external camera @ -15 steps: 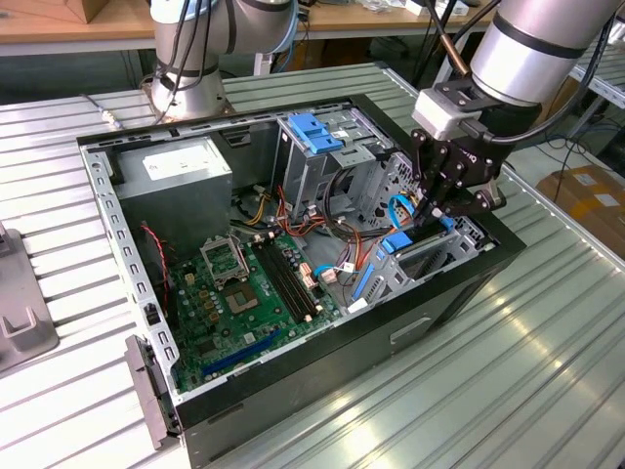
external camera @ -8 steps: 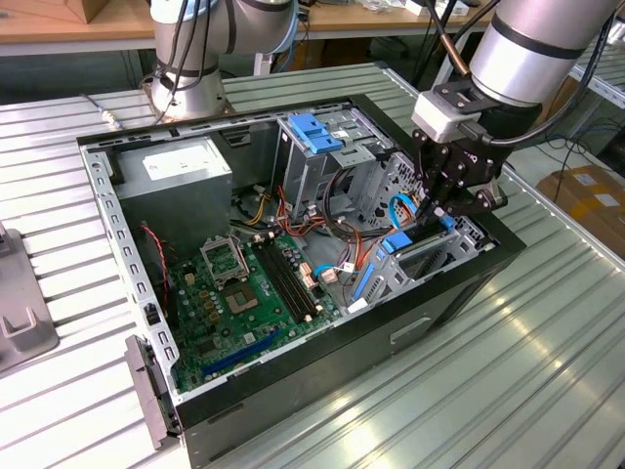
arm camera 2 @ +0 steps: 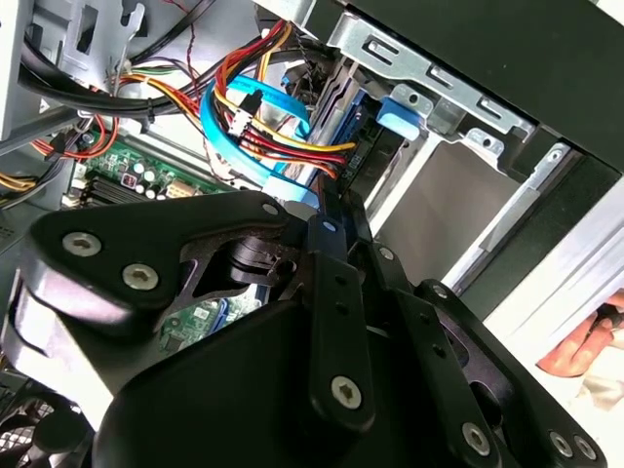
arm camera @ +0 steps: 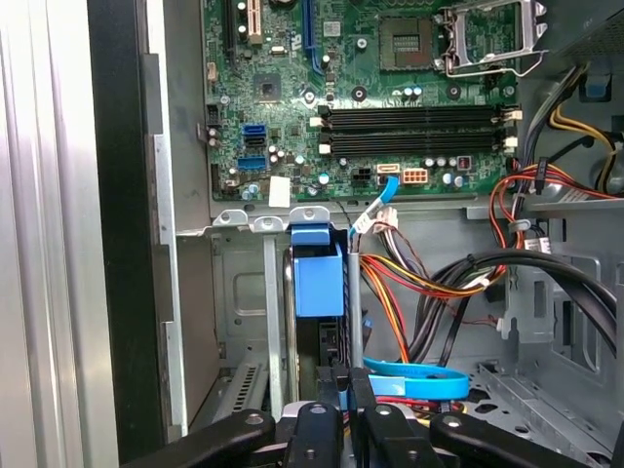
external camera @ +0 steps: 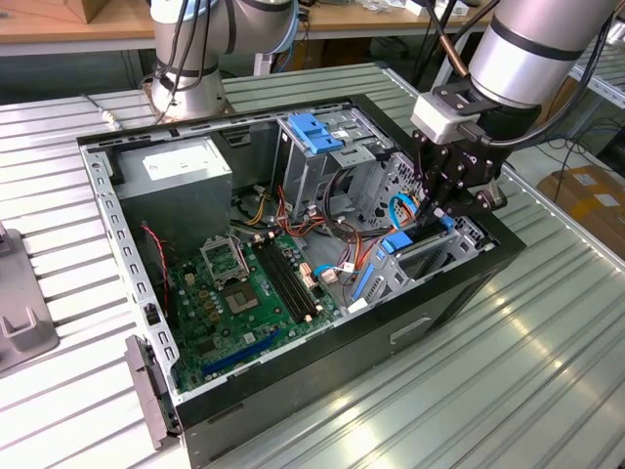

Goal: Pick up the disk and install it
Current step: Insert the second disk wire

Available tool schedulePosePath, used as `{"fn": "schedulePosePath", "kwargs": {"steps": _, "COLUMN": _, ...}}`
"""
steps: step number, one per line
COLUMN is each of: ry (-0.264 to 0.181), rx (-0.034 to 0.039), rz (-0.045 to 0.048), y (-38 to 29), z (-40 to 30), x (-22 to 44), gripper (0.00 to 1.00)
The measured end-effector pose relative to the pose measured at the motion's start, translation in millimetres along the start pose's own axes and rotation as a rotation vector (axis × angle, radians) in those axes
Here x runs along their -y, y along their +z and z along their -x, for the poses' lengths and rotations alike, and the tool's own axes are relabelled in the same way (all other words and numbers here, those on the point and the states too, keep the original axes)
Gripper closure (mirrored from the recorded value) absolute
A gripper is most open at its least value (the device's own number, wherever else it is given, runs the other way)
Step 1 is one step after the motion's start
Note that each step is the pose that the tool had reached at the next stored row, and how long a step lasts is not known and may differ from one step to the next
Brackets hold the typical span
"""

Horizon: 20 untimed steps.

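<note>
In the exterior view the gripper (external camera: 437, 210) reaches down into the open computer case (external camera: 293, 391) at the drive bay near the case's front corner on the exterior view's right, its fingers drawn close together on the upper edge of the disk (external camera: 408, 242), whose blue rail shows just below them, standing on edge inside the bay. The motherboard (external camera: 249, 293) lies well apart toward the exterior view's left. In the second wrist view the gripper (arm camera 2: 331, 210) has its fingers narrowed to a thin slot around the dark edge of the disk (arm camera 2: 366, 146), which runs down between the metal walls of the bay (arm camera 2: 429, 73), with a blue end tab (arm camera 2: 400, 112) at its far end and blue cables (arm camera 2: 244, 127) beside it. In the first wrist view the gripper (arm camera: 346, 375) pinches the disk (arm camera: 318, 278), whose blue rail sits in the slot of the bay (arm camera: 255, 292), next to a bundle of coloured wires (arm camera: 409, 292). By my judgement the pick-up is done and the disk is largely inside its slot; whether it is fully seated cannot be told, and the hold is not yet let go.
</note>
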<state>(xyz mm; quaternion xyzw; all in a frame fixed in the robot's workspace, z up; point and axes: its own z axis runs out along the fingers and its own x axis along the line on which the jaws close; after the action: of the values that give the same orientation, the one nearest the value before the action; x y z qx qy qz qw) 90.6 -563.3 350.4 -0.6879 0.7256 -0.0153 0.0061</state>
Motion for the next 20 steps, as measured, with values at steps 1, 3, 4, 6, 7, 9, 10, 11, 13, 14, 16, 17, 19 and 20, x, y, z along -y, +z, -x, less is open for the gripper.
{"fn": "schedulePosePath", "kwargs": {"steps": 1, "ry": 0.000, "rx": 0.0000, "rz": 0.0000, "y": 0.5, "z": 0.0, "x": 0.0, "gripper": 0.84}}
{"fn": "schedulePosePath", "kwargs": {"steps": 3, "ry": 0.000, "rx": -0.0001, "rz": 0.0000, "y": 1.1, "z": -0.1, "x": 0.0, "gripper": 0.84}}
{"fn": "schedulePosePath", "kwargs": {"steps": 4, "ry": 0.000, "rx": 0.0000, "rz": 0.0000, "y": 1.4, "z": -0.1, "x": -0.1, "gripper": 0.84}}
{"fn": "schedulePosePath", "kwargs": {"steps": 6, "ry": 0.000, "rx": -0.0001, "rz": 0.0000, "y": 2.0, "z": -0.1, "x": -0.1, "gripper": 0.84}}
{"fn": "schedulePosePath", "kwargs": {"steps": 7, "ry": 0.000, "rx": -0.0002, "rz": 0.0000, "y": 2.2, "z": -0.2, "x": -0.1, "gripper": 0.84}}
{"fn": "schedulePosePath", "kwargs": {"steps": 9, "ry": 0.000, "rx": -0.0001, "rz": -0.0001, "y": 2.7, "z": -0.2, "x": -0.1, "gripper": 0.84}}
{"fn": "schedulePosePath", "kwargs": {"steps": 10, "ry": 0.000, "rx": 0.0000, "rz": -0.0001, "y": 3.0, "z": -0.3, "x": -0.1, "gripper": 0.84}}
{"fn": "schedulePosePath", "kwargs": {"steps": 11, "ry": 0.000, "rx": 0.0001, "rz": -0.0001, "y": 3.3, "z": -0.3, "x": -0.1, "gripper": 0.84}}
{"fn": "schedulePosePath", "kwargs": {"steps": 13, "ry": 0.000, "rx": 0.0000, "rz": -0.0001, "y": 3.8, "z": -0.5, "x": -0.1, "gripper": 0.84}}
{"fn": "schedulePosePath", "kwargs": {"steps": 14, "ry": 0.000, "rx": 0.0001, "rz": -0.0001, "y": 4.1, "z": -0.6, "x": -0.1, "gripper": 0.84}}
{"fn": "schedulePosePath", "kwargs": {"steps": 16, "ry": 0.000, "rx": 0.0002, "rz": -0.0001, "y": 4.5, "z": -0.8, "x": -0.1, "gripper": 0.84}}
{"fn": "schedulePosePath", "kwargs": {"steps": 17, "ry": 0.000, "rx": 0.0002, "rz": -0.0001, "y": 4.7, "z": -0.9, "x": -0.1, "gripper": 0.84}}
{"fn": "schedulePosePath", "kwargs": {"steps": 19, "ry": 0.000, "rx": -0.0001, "rz": -0.0002, "y": 5.7, "z": -1.2, "x": -0.1, "gripper": 0.84}}
{"fn": "schedulePosePath", "kwargs": {"steps": 20, "ry": 0.000, "rx": -0.0006, "rz": -0.0001, "y": 7.2, "z": -1.2, "x": -0.2, "gripper": 0.84}}
